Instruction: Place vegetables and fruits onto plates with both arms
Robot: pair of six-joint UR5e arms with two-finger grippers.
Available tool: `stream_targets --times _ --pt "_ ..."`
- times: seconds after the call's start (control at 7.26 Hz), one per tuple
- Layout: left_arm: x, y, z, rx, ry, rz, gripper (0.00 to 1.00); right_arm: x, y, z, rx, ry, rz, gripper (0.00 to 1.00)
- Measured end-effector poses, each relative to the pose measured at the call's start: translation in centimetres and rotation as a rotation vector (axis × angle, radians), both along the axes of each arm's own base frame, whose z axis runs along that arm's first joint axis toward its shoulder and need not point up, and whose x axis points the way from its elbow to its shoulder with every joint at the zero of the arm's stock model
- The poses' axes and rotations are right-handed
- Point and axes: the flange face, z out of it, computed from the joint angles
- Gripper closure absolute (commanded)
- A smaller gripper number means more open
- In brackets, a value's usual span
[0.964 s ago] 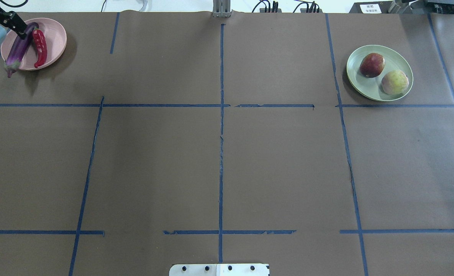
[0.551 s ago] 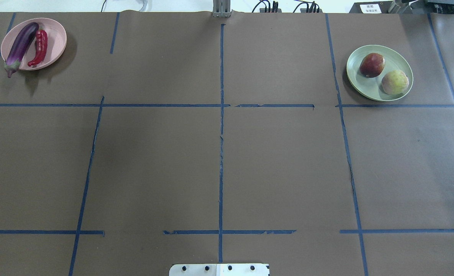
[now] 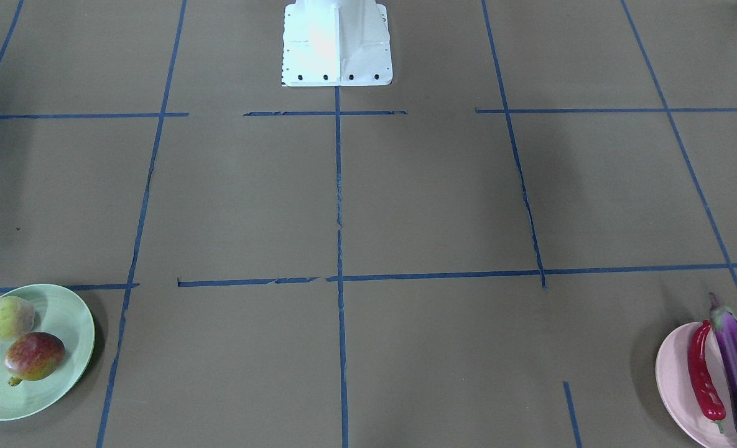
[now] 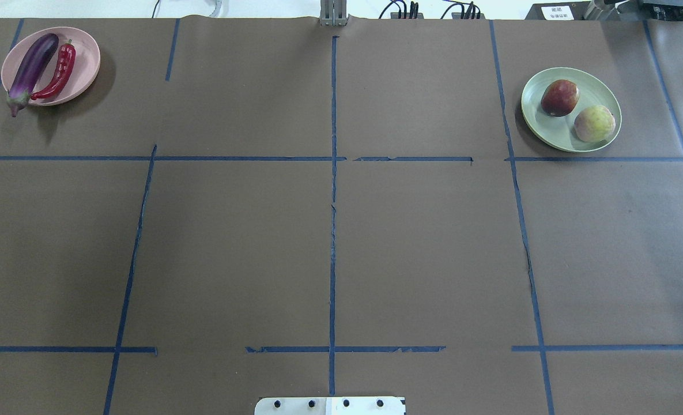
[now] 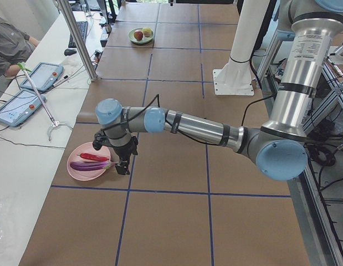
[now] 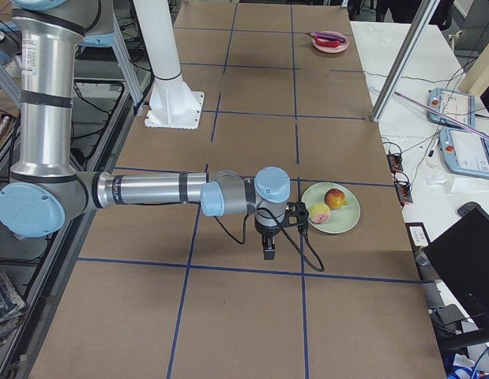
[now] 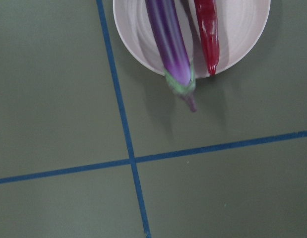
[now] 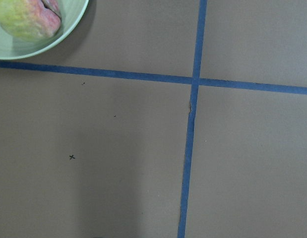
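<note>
Pink plate [image 4: 87, 57]: carrying eggplant [image 4: 31, 69], chili [image 4: 59, 72].
Green plate [image 4: 554, 129]: carrying red-mottled fruit [image 4: 559, 97], yellow-green fruit [image 4: 594, 123].
Left gripper [image 5: 123, 167]: hovering beside pink plate; empty, opening indiscernible.
Right gripper [image 6: 269, 251]: hovering near green plate; empty, opening indiscernible.
White label [image 4: 557, 12]: print illegible.

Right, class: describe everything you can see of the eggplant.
The eggplant is long, slim and glossy purple, with a greyish-green cap and a short stem nub. It lies flat on the pink plate, beside the red chili. Its capped end overhangs the plate's rim.
</note>
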Motion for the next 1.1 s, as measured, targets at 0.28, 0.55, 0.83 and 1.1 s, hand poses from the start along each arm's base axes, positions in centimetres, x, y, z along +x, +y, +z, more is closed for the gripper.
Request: stream_targets --times 0.28,0.55,0.83,1.1 --pt "-1.5 4.3 3.1 -0.026 0.011 -0.002 0.0 1.4 0.7 -1.4 -0.018 -0.026 0.026 0.0" --pt "-1.6 7.3 4.4 -0.051 0.012 -0.004 0.0 1.8 1.7 -1.8 -0.027 -0.027 0.027 0.0" --pt "-1.6 8.7 5.1 -0.04 0.02 -0.003 0.0 1.8 2.7 -1.0 -0.034 -0.016 0.02 0.0" --pt "-1.5 8.8 5.5 0.026 0.029 -0.004 0.0 1.8 2.9 -0.8 -0.034 -0.013 0.018 0.0"
